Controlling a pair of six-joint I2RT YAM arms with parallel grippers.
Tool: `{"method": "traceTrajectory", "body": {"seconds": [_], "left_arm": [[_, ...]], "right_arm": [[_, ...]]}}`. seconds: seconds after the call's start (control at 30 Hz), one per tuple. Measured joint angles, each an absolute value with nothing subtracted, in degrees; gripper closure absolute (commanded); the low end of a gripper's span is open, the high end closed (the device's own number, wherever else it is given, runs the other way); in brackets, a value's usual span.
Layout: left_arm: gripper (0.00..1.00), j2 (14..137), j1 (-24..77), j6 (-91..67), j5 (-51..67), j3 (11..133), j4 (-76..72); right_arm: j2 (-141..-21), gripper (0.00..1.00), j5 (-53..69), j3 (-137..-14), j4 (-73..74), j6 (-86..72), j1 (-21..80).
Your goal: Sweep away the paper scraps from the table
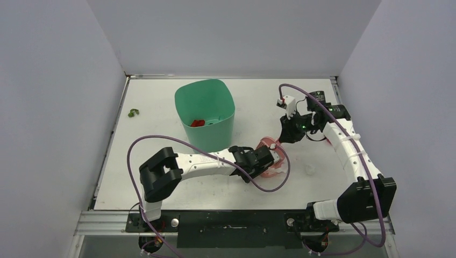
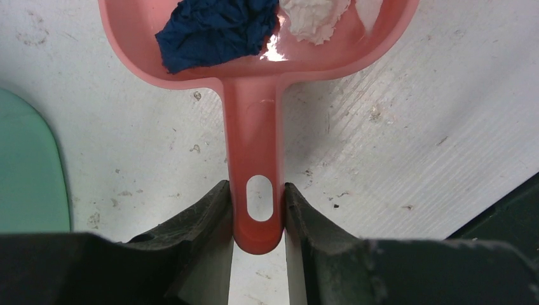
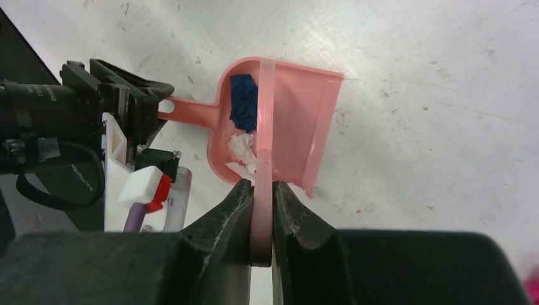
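Observation:
My left gripper [image 2: 256,189] is shut on the handle of the pink dustpan [image 2: 254,127], which lies flat on the white table [image 1: 161,183]. In the pan lie a dark blue paper scrap [image 2: 216,28] and a white wad [image 2: 314,16]. My right gripper [image 3: 262,185] is shut on the thin pink brush [image 3: 264,114], which reaches over the dustpan [image 3: 299,121] and the blue scrap [image 3: 243,101]. From the top, both grippers meet at the dustpan [image 1: 273,160], left [image 1: 261,161] and right [image 1: 286,134]. An olive green scrap [image 1: 133,113] lies at the far left of the table.
A green bin [image 1: 205,115] stands behind the left gripper with red scraps [image 1: 198,123] inside; its side shows in the left wrist view [image 2: 28,171]. A small white wad [image 1: 310,169] lies on the table right of the dustpan. Grey walls enclose three sides.

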State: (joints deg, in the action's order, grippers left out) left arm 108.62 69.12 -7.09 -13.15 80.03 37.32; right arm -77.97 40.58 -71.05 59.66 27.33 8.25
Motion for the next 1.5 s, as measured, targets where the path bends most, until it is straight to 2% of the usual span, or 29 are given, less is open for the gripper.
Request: {"method": "traceTrajectory", "body": {"seconds": [0.2,0.33,0.6,0.9,1.2,1.5], "left_arm": [[1.0,106.5,70.0,-7.1,-13.3,77.7,35.8],[1.0,104.5,71.3,-7.0,-13.3,77.2,35.9],[1.0,103.6,74.6,-6.6,-13.2,78.5,38.4],[1.0,104.4,78.0,-5.5,-13.1,83.9,42.1],[1.0,109.9,78.3,-4.8,-12.3,88.6,44.2],[1.0,118.1,78.3,-3.3,-11.6,96.1,47.0]], "right_arm": [[-76.9,0.95,40.2,-77.9,61.1,27.4,1.7],[-76.6,0.95,35.7,-80.6,60.7,28.7,-4.1],[-76.5,0.95,22.2,-79.1,54.8,36.2,-12.7],[-79.5,0.95,13.1,-75.3,43.7,42.9,-19.7],[-85.2,0.95,10.9,-68.4,37.0,49.6,-23.4],[-81.1,0.95,15.8,-62.2,39.4,54.5,-23.4]]}}
